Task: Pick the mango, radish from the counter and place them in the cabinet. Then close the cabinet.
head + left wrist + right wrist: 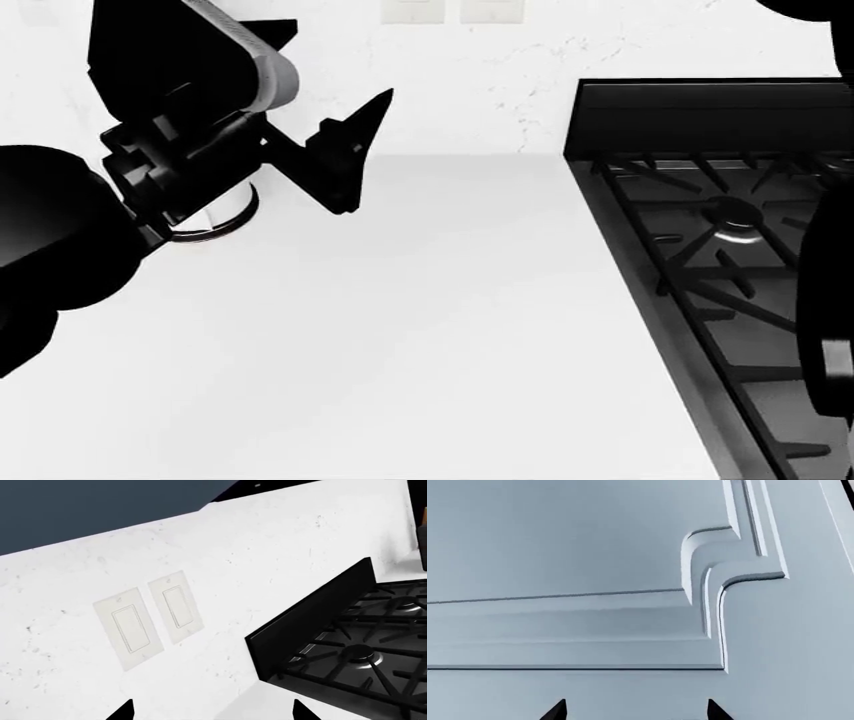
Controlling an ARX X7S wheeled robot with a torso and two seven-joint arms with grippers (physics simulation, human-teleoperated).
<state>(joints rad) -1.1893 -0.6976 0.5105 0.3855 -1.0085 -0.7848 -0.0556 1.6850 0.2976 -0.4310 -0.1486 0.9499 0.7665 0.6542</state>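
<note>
Counter (441, 330) bare white; left gripper (350, 150) open above

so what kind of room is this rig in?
Most likely a kitchen: a black gas stove beside a white counter, wall switches on the backsplash, and a panelled cabinet door.

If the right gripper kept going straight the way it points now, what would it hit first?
Most likely the pale blue-grey moulded panel, probably a cabinet door, which fills the right wrist view ahead of the right gripper. Nothing shows between them, though how far off it is remains unclear.
</note>
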